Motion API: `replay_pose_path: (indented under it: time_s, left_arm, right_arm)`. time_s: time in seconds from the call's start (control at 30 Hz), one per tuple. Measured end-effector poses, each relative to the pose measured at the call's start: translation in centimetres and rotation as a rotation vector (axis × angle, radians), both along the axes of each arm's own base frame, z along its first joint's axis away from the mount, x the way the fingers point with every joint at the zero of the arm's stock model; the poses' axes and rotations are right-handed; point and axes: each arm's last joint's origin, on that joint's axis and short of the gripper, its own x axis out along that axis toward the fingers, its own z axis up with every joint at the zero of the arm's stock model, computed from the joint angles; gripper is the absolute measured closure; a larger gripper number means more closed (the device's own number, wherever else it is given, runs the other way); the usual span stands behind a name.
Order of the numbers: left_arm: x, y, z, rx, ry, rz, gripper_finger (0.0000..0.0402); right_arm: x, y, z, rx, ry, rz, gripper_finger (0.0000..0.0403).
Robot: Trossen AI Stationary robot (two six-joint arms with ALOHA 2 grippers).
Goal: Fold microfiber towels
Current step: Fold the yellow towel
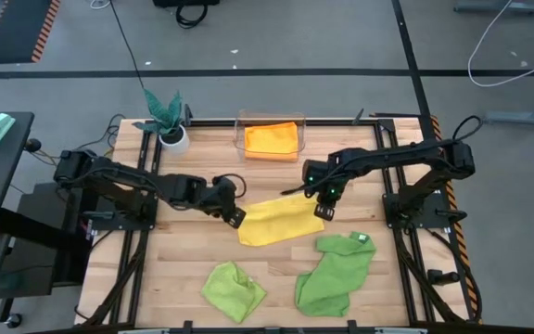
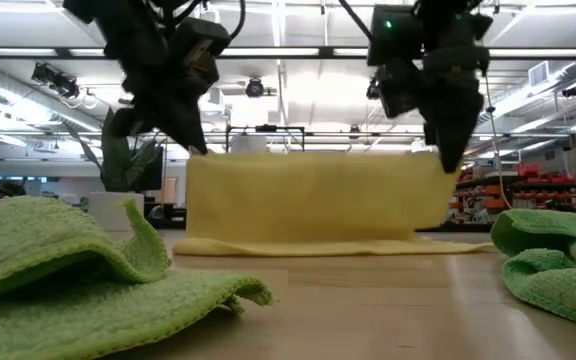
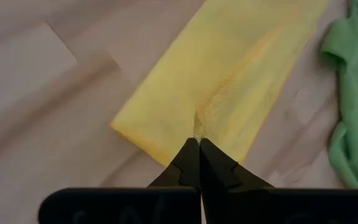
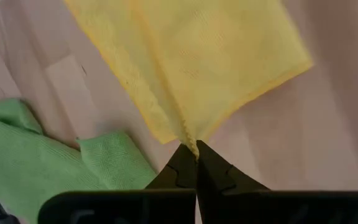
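Observation:
The yellow towel [image 1: 276, 221] is in the middle of the table, held up between my two grippers. My left gripper [image 1: 235, 215] is shut on its left end and my right gripper [image 1: 323, 210] on its right end. In the low view the yellow towel [image 2: 318, 200] stands like a curtain, its lower fold on the wood. The lime green towel [image 1: 235, 289] lies crumpled at the near left. The larger mid-green towel [image 1: 336, 275], with a white tag [image 1: 361, 238], lies at the near right. An orange towel [image 1: 272, 139] sits folded in a clear bin at the back. My left gripper pinches the towel's upper left corner [image 3: 196, 127] between its two fingertips, slanting down from the table's left. One layer or several, I cannot tell. The cloth falls from the fingers to the table. My right gripper pinches the upper right corner [image 4: 188, 138] between its fingertips, coming steeply from above. The top edge [image 2: 318, 155] runs nearly straight between both grippers, and the bottom fold [image 2: 328, 246] rests on the table.
A teal-leaved plant in a white pot [image 1: 169, 121] stands at the far left corner. The clear bin [image 1: 271, 119] stands at the far middle. Bare wood [image 1: 184, 246] shows between the yellow towel and the green ones near the front edge.

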Motion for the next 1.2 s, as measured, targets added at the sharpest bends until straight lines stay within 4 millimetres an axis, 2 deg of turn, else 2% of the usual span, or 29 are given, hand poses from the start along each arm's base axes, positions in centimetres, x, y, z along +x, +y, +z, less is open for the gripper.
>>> replay_pose_path:
  time_s: [0.13,0.27,0.63,0.9,1.2]
  left_arm:
    - [-0.2,-1.1,-1.5,-0.057,-0.074,0.021,0.0401]
    - [-0.4,-1.5,-2.4,-0.084,-0.073,0.037,0.0401]
    - [1.6,-2.7,-5.4,-0.155,-0.053,-0.032,0.0401]
    - [1.6,-3.4,-5.8,-0.158,-0.041,-0.054,0.0400]
    - [1.5,-3.8,-5.9,-0.155,-0.035,-0.072,0.0343]
  right_arm:
    - [-0.8,0.9,-2.4,0.045,0.021,-0.027,0.0403]
    - [-0.8,1.6,-3.5,0.054,0.001,-0.050,0.0403]
    - [-0.4,2.2,-3.6,0.063,-0.046,-0.061,0.0403]
    - [-0.3,3.1,-3.6,0.065,-0.052,-0.035,0.0397]
    - [-0.7,3.1,-4.1,0.072,-0.033,-0.031,0.0378]
